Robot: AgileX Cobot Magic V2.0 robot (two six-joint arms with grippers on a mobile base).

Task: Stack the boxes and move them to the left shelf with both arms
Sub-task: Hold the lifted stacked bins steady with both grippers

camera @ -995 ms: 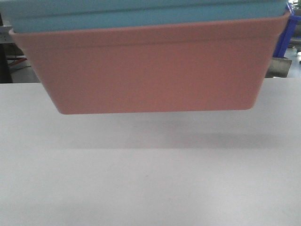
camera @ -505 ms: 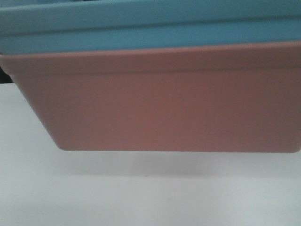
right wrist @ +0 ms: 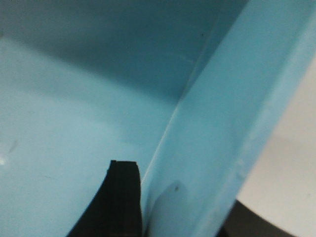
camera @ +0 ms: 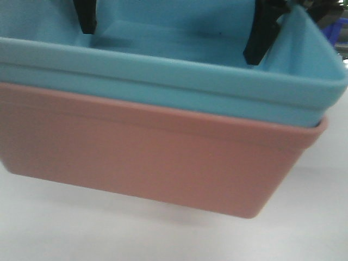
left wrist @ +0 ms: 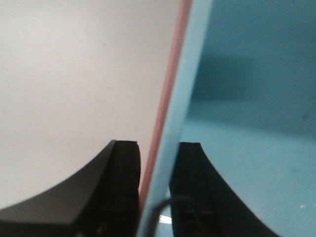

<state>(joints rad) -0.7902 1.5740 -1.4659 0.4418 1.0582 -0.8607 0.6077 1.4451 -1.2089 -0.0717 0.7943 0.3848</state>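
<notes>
While you watch the front view, the grey-white tabletop [camera: 326, 228] fills the lower frame, pale and flat, with a soft shadow under the stack. Next in size, the salmon-pink tub [camera: 152, 157] spans nearly the whole width and seems to hang just above the surface rather than rest on it. Its near rim slopes down toward the right of that view. Nested inside it sits the sky-blue tub [camera: 179, 76], its rounded rim riding just above the pink rim along the near side.

You have the left gripper [left wrist: 157, 144] straddling the left end wall. One black finger [left wrist: 121, 187] sits outside over the tabletop and the other inside the blue tub, with the jaws clamped on the blue wall and the pink rim pinched alongside it. You have the right gripper [right wrist: 182, 197] at the opposite end wall, with one finger down inside against the blue wall. A dark sliver of the other finger shows outside, so it looks closed on that wall, though the outer finger is mostly hidden. Behind the right corner, a scrap of a dark blue crate [camera: 338, 31] shows.
</notes>
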